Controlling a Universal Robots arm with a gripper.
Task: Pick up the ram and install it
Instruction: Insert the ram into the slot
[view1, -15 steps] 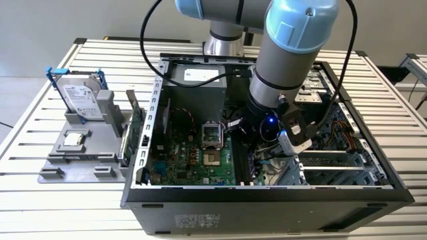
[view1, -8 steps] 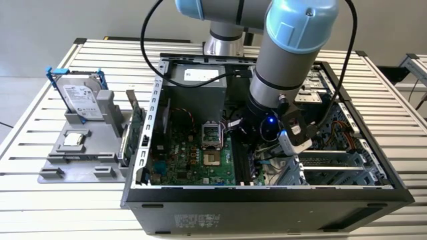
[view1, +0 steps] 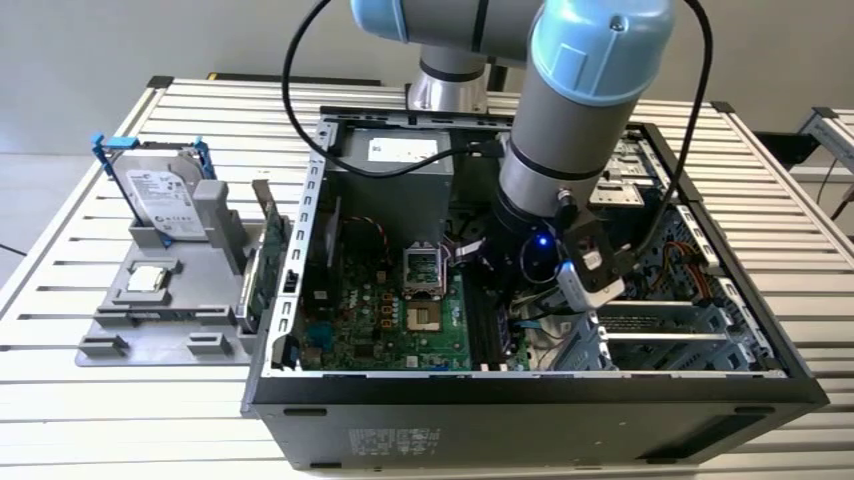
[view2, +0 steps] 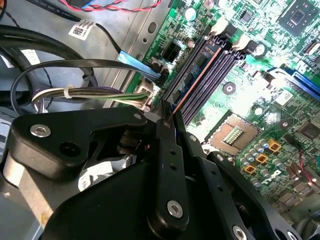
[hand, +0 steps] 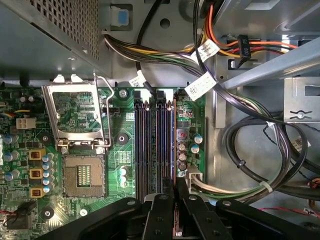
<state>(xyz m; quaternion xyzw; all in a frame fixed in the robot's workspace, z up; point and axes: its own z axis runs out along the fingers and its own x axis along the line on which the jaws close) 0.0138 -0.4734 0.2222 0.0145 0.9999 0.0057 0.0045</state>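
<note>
White labels on the hard drive (view1: 163, 197), power supply (view1: 403, 150), cables (hand: 200, 86), none legible

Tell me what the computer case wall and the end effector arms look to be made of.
Case wall: bare sheet metal, dull grey, with punched holes and folded edges. End effector arms: matte black, either plastic or coated metal, joined by silver screws; the look leaves it open.

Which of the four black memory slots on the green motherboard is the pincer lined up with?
The outermost black slot, farthest from the square processor socket. The black pincer sits over its end; the other three slots lie toward the socket.
</note>
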